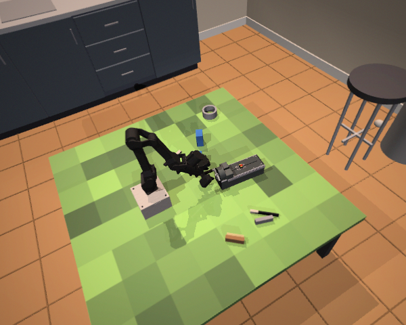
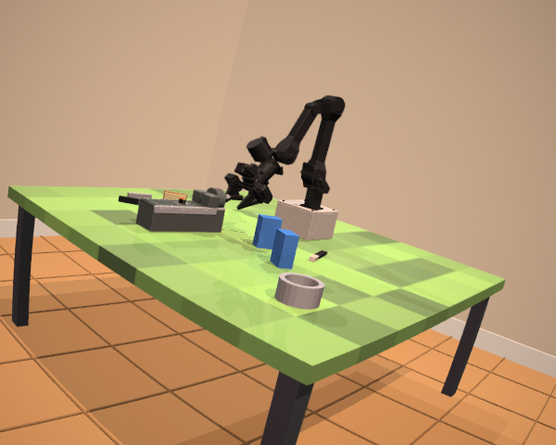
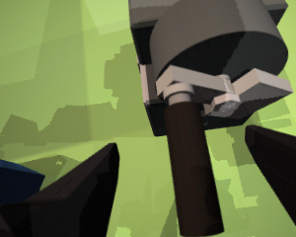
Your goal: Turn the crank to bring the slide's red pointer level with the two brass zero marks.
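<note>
The dark grey crank machine [image 1: 243, 175] [image 2: 180, 222] stands on the green table, with its round housing [image 3: 212, 35] at the arm's end. The slide's red pointer [image 1: 241, 165] [image 2: 182, 199] sits on the machine's top; it is too small to tell whether it is level with the brass marks. The crank arm [image 3: 197, 79] carries a dark brown handle [image 3: 191, 173] that points toward the wrist camera. My gripper [image 1: 210, 175] [image 2: 233, 201] [image 3: 181, 141] is open, its fingers on both sides of the handle with gaps between, holding nothing.
Two upright blue blocks [image 2: 267, 232] [image 2: 284, 248] stand beside the arm's work area; one blue block [image 3: 12, 183] shows at the wrist view's left. A grey ring [image 1: 209, 116] [image 2: 299, 296] lies farther off. An orange block [image 1: 235, 238], a grey bar [image 1: 263, 219] and a black stick [image 1: 268, 213] lie on the machine's other side.
</note>
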`<state>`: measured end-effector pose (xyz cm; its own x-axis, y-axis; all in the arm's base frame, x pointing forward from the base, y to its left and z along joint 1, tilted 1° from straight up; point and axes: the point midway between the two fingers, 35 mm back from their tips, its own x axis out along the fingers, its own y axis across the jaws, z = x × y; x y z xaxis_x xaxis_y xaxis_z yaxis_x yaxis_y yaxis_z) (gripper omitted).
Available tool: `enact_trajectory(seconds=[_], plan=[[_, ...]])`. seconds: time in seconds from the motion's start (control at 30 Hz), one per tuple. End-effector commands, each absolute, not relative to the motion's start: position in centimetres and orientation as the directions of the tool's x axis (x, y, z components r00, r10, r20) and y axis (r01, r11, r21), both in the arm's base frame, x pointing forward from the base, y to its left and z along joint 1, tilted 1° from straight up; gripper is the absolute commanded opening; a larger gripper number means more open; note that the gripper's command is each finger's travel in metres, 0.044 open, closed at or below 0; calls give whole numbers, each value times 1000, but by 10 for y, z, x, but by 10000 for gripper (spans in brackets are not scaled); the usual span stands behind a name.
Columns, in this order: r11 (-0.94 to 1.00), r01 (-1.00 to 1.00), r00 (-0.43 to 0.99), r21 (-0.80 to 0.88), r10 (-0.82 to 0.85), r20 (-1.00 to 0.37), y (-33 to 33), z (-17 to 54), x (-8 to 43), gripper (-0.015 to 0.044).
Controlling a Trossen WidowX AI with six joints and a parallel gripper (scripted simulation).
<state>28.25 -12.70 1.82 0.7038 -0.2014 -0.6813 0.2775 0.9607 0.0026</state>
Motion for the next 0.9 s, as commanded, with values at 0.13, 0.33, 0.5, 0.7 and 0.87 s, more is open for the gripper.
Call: enact_trajectory(seconds=[0.13, 0.33, 0.5, 0.7, 0.87], plan=[[961, 278, 704, 2, -202, -681, -128, 26, 283, 440], [961, 278, 704, 2, -202, -681, -128, 44, 284, 440], [961, 278, 704, 2, -202, -681, -127, 61, 282, 440], [961, 278, 704, 2, -202, -681, -127, 73, 282, 440], [960, 279, 704, 2, -203, -681, -128, 105, 283, 440]])
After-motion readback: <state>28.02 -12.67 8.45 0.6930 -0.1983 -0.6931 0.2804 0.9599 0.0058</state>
